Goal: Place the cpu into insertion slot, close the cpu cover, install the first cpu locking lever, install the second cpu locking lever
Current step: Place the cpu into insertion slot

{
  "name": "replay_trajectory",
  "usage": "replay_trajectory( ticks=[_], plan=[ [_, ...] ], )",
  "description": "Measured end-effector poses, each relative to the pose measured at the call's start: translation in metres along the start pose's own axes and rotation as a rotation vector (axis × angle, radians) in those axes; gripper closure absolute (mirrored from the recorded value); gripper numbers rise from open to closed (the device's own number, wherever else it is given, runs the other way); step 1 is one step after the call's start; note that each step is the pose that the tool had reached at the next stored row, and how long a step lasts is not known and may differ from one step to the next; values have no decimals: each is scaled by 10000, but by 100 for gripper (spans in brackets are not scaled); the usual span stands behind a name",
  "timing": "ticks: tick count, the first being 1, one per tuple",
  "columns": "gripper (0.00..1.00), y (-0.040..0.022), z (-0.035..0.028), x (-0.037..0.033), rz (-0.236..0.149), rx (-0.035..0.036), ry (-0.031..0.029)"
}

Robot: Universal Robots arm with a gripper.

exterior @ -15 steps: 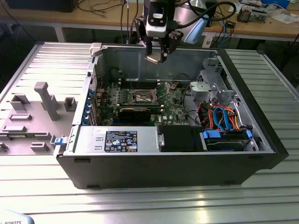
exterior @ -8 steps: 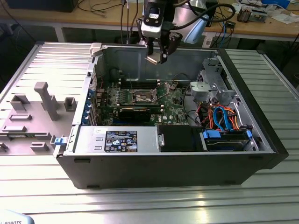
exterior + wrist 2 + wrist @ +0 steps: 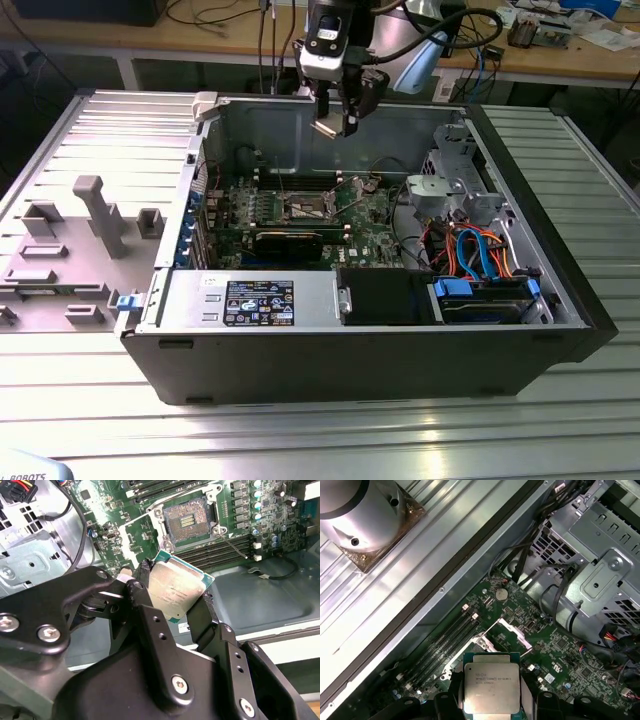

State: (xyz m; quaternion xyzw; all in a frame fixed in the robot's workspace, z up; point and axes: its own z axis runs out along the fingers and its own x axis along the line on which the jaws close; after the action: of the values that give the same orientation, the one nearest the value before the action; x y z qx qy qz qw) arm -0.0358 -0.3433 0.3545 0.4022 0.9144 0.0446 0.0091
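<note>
The cpu (image 3: 172, 592) sits clamped between the jaws, raised clear of the bare insertion slot (image 3: 187, 522); its underside and gripped edges are hidden.

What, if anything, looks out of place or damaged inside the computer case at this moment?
Nothing stands out. The end effector holds the cpu by its edges above the open case, and the insertion slot is empty and uncovered.

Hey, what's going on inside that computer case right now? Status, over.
Gripper shut on the cpu, above the open case. The insertion slot bare, cpu not yet in. Nothing seen between them.
</note>
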Motion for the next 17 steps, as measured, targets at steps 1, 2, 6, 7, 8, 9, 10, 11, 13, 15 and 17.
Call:
replay_trajectory(
  ticks=[1,2,6,7,8,9,10,11,13,15,17],
  plan=[
    [46,0,3,0,193,-3,-17],
    [46,-1,6,-1,396,-6,-35],
    [46,-2,15,0,794,-13,-71],
    [46,-3,18,0,972,-17,-87],
    [46,-3,18,0,1014,-18,-91],
    [46,-3,19,0,1020,-19,-91],
    [46,-3,19,0,1020,-19,-91],
    [46,-3,18,0,1020,-18,-91],
    [46,-3,19,0,1021,-18,-91],
    [46,-3,19,0,1033,-19,-92],
    [46,-3,19,0,1095,-20,-98]
  ],
)
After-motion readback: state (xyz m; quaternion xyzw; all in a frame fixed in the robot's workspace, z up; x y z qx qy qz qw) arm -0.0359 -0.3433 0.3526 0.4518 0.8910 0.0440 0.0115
